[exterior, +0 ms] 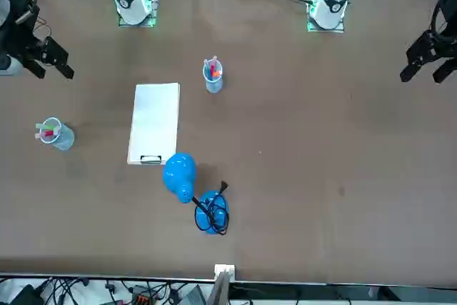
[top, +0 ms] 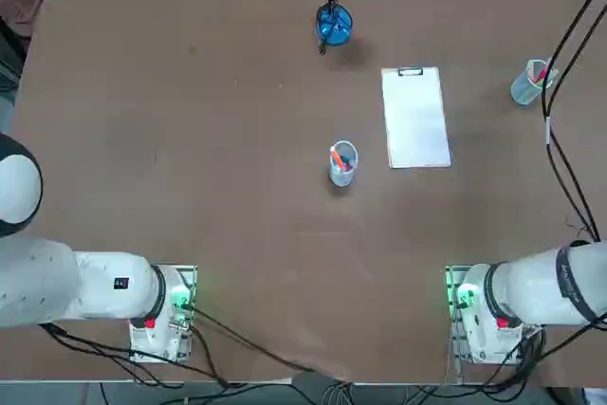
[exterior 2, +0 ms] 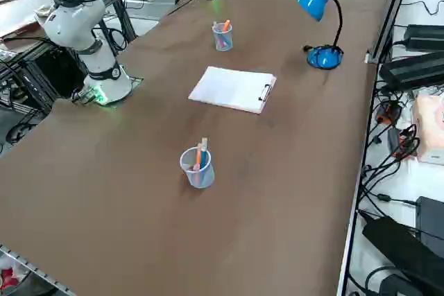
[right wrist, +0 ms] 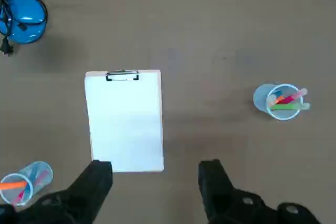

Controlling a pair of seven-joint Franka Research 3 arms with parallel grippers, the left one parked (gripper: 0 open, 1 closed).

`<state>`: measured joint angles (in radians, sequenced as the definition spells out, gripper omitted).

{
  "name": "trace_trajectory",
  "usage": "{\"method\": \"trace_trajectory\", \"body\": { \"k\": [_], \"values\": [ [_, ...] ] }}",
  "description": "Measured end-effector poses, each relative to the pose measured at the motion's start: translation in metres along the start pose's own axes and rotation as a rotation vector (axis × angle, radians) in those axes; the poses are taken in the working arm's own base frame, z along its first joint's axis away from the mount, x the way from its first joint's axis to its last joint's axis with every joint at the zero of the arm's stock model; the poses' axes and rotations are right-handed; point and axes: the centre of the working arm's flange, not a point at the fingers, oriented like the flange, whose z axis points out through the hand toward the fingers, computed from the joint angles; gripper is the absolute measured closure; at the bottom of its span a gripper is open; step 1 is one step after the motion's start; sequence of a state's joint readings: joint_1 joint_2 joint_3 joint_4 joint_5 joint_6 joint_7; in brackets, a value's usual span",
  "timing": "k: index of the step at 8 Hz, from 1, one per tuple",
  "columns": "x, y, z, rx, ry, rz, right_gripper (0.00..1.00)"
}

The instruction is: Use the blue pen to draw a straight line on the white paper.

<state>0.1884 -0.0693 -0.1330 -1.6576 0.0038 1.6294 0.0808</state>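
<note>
Brown table seen from overhead. White paper on a clipboard, dark clip at its far end. Clear cup of pens just left of it, apart. Second clear cup near the right edge. Blue desk lamp at the far side, centre

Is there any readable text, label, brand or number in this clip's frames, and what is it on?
None can be read.
White paper: blank, no writing or line.
Two cups of pens: no legible print.
Blue lamp: no visible brand.
Right gripper, open, above the table: no markings.
</note>
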Motion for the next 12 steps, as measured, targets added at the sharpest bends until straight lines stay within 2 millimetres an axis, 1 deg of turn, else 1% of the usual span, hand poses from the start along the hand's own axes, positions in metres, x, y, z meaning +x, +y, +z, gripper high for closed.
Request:
{"method": "trace_trajectory", "body": {
  "k": [2,4,5,6,7,8,10,11,12],
  "values": [
    [-0.001,-0.004,0.0,0.0,-0.004,-0.042,0.0],
    [-0.001,-0.004,0.001,-0.002,-0.008,-0.047,0.0],
    [0.0,-0.002,0.003,-0.027,-0.011,-0.049,0.0],
    [0.002,0.003,0.008,-0.086,-0.019,-0.048,0.0],
    [0.007,0.009,0.018,-0.163,-0.033,-0.036,0.0],
    [0.015,0.015,0.033,-0.231,-0.05,-0.028,0.0],
    [0.037,0.029,0.072,-0.373,-0.084,-0.035,0.0],
    [0.049,0.042,0.095,-0.418,-0.079,-0.011,0.0],
    [0.061,0.062,0.118,-0.434,-0.047,0.029,0.0]
  ]
}}
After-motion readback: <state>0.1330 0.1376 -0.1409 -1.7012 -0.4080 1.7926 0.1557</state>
